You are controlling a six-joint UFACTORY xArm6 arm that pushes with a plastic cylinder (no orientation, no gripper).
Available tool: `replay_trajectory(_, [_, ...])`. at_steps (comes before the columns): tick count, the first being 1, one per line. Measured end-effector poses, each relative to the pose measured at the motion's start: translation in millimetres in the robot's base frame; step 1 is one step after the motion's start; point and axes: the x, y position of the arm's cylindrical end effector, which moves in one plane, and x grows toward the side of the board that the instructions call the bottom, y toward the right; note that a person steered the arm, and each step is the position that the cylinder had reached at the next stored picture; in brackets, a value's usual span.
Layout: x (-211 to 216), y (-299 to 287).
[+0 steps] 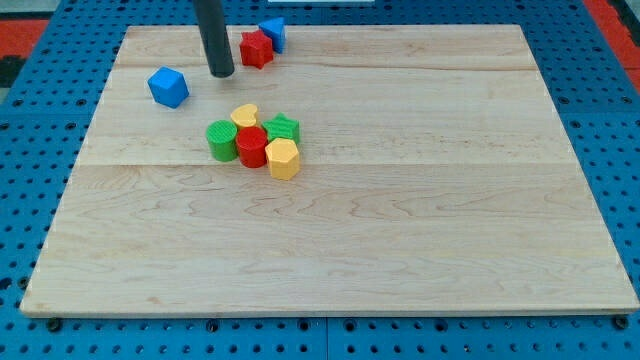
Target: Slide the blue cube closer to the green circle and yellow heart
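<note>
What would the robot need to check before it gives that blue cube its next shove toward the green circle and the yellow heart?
1. Blue cube in plain view, standing free on the board: ok.
2. Green circle and yellow heart located, at the left of the cluster: ok.
3. My tip apart from the blue cube, to its right: ok.
4. My tip on the cube's far side from the cluster, ready to push: not ok; it must go round to the cube's upper left.
5. Path from cube to cluster free of other blocks: ok.
6. Red star clear of my tip: ok, though close.
</note>
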Motion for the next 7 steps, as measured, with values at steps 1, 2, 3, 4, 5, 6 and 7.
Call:
replay_trajectory(1, [9.5,-14.8])
replay_trajectory(2, [33.6,-42.5])
replay_trajectory(3, [36.0,-81.2])
replay_trajectory(4, [26.2,-107.4])
replay_trajectory(5, [63.1,-144.2])
replay_trajectory(6, [74.2,-84.8])
replay_trajectory(7, [57.4,-78.0])
